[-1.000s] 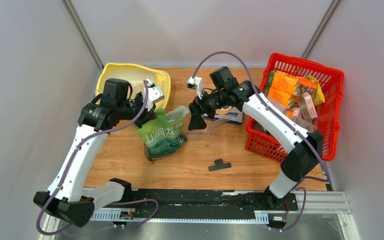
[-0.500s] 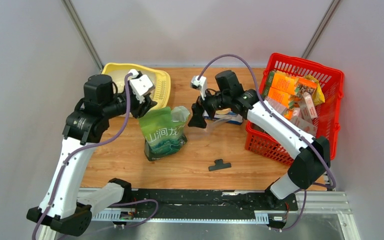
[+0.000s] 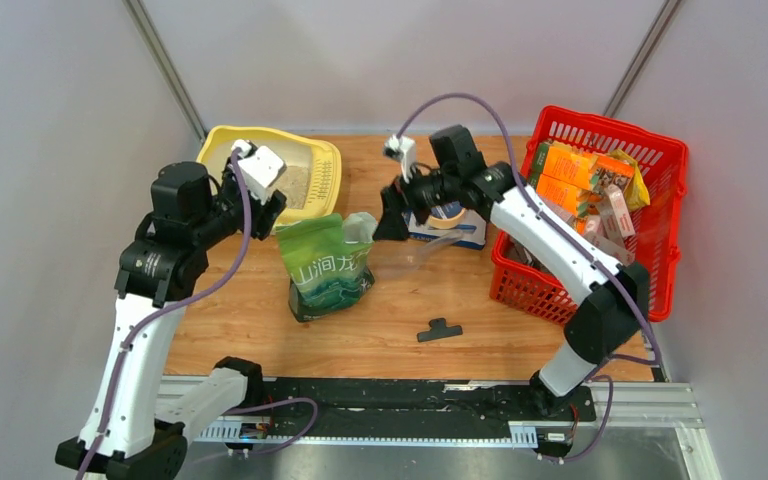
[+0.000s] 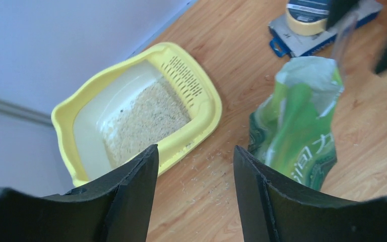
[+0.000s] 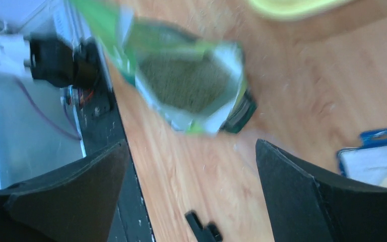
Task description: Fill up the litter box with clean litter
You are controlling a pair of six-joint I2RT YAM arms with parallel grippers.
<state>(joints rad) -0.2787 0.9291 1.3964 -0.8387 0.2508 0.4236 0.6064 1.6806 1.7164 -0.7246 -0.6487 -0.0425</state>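
At eleven o'clock on the table, litter box (image 4: 207,103) holds clean litter (image 4: 146,118) over part of its floor. Green pouch (image 3: 328,268) stands upright at centre, mouth open, ready for pouring. Left gripper (image 4: 195,154) at its ten o'clock, right gripper (image 5: 191,146) at one o'clock, both spread wide, gripping nothing!

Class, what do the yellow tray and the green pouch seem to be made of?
Tray: likely moulded plastic, smooth and slightly glossy, with a slotted section in its rim. Pouch: probably thin plastic film, shiny and creased, its open top crumpled.
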